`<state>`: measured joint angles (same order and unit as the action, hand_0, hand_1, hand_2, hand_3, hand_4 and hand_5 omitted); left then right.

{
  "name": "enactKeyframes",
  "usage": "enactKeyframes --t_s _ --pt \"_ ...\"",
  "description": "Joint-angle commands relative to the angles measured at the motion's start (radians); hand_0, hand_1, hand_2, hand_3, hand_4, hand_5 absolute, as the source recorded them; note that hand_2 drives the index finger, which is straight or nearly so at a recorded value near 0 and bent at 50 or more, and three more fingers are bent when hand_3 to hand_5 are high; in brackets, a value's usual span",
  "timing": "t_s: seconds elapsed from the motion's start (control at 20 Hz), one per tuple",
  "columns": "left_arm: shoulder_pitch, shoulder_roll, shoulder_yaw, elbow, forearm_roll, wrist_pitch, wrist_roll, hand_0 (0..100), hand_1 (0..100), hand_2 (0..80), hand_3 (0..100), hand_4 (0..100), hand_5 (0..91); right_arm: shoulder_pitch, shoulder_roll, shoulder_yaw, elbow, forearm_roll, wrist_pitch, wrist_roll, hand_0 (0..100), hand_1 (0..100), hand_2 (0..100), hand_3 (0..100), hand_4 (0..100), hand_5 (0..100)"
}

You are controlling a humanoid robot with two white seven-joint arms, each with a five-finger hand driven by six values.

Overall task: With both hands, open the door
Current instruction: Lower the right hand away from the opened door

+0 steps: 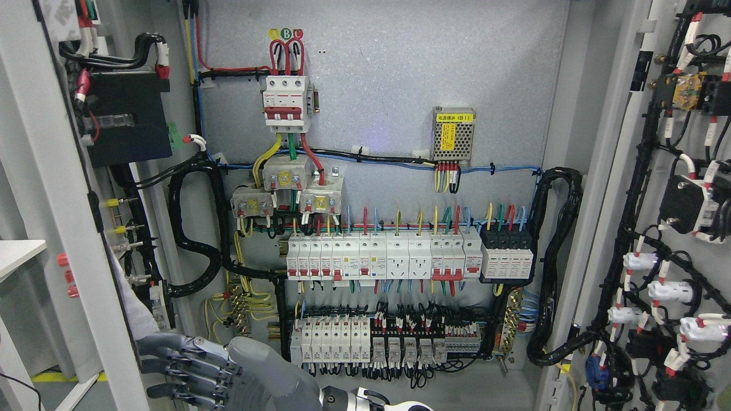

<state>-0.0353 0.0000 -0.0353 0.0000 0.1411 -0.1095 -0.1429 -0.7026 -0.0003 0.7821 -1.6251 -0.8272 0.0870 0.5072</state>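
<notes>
The grey electrical cabinet (388, 74) stands with both doors swung wide. Its left door (51, 188) shows edge-on at the far left, and the right door (628, 188), with wired parts on its inner face, fills the far right. One grey robot hand, my right hand (171, 368), lies at the bottom left; its wrist leaves the bottom edge just right of the middle. Its fingers (188, 365) stretch leftward, lightly bent, with the tips against the lower inner edge of the left door and nothing clasped. The left arm is out of view.
Inside are rows of white breakers (377, 257), relays (365, 339), a red-and-white main breaker (285, 103), a small power supply (453, 134) and thick black cable looms (557, 262). A white shelf (17, 251) and yellow floor tape (51, 377) show left of the left door.
</notes>
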Motion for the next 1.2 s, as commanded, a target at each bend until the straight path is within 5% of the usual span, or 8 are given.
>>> enactKeyframes --t_s 0.0,1.15 --pt "0.0 0.009 0.0 -0.017 0.0 0.001 -0.003 29 0 2.7 3 3 0.0 -0.014 0.0 0.04 -0.006 -0.013 0.002 0.001 22 0 0 0 0 0" --pt "0.0 0.009 0.0 -0.017 0.0 0.001 -0.003 29 0 2.7 3 3 0.0 -0.156 0.0 0.141 0.103 -0.127 0.002 -0.003 22 0 0 0 0 0"
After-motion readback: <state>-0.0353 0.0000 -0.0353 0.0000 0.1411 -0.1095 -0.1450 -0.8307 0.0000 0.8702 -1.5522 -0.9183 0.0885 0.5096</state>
